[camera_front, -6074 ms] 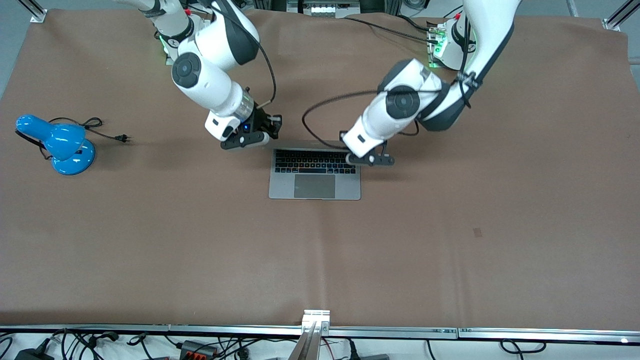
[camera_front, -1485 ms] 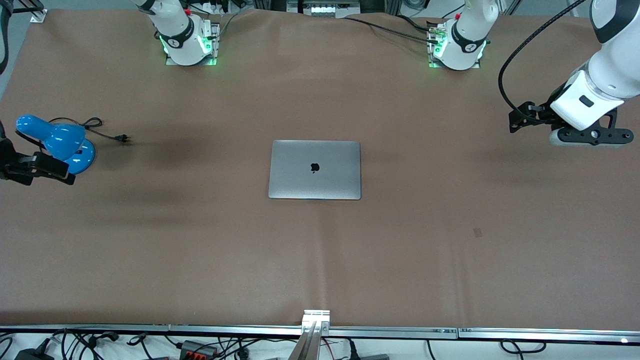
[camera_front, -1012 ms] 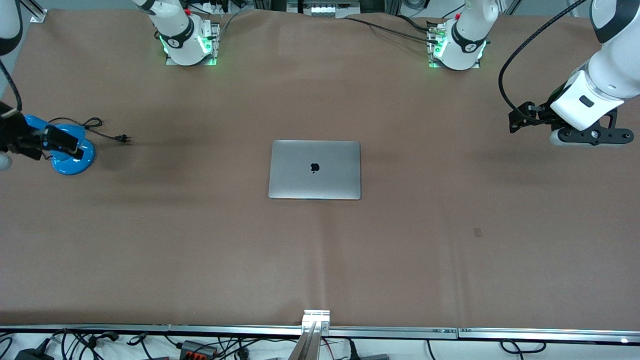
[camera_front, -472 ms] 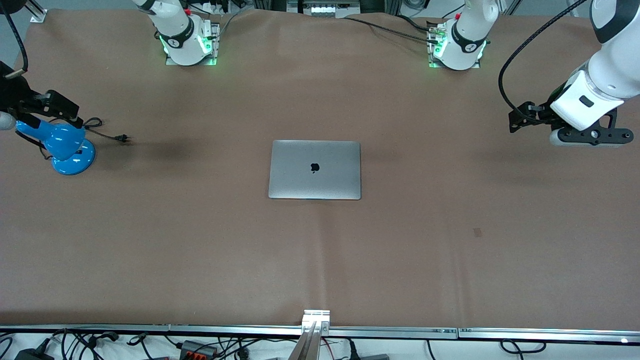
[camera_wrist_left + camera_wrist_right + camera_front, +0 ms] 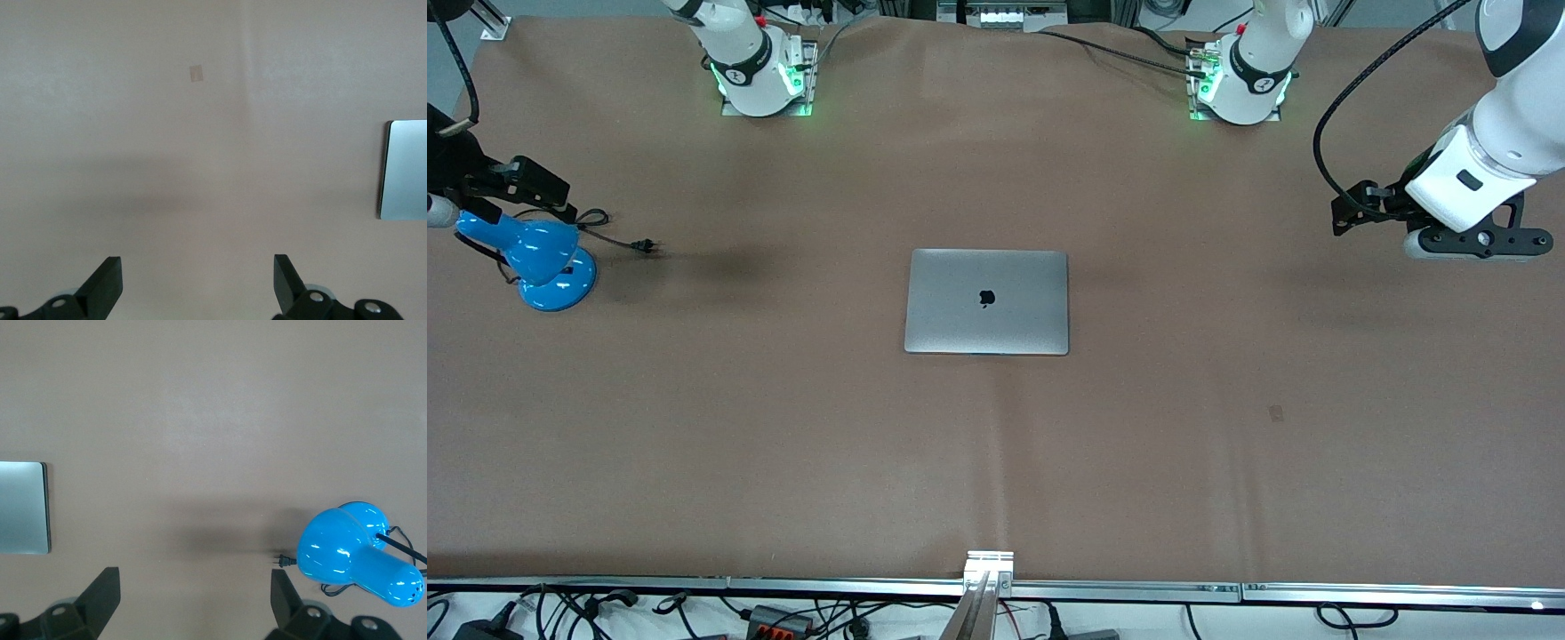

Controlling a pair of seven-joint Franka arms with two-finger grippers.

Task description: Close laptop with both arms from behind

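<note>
Laptop [image 5: 986,301] lies shut and flat at mid tabletop [image 5: 1227,444], apple logo up, so the closing step looks done; likely nothing left but for both arms to park clear, no further contact called for. Left gripper [image 5: 197,283] hangs with jaws spread wide and empty over the left arm's end of the tabletop, well apart from the laptop. Right gripper [image 5: 193,597], jaws likewise wide and empty, hangs over the right arm's end just by the blue desk lamp [image 5: 532,256].
</note>
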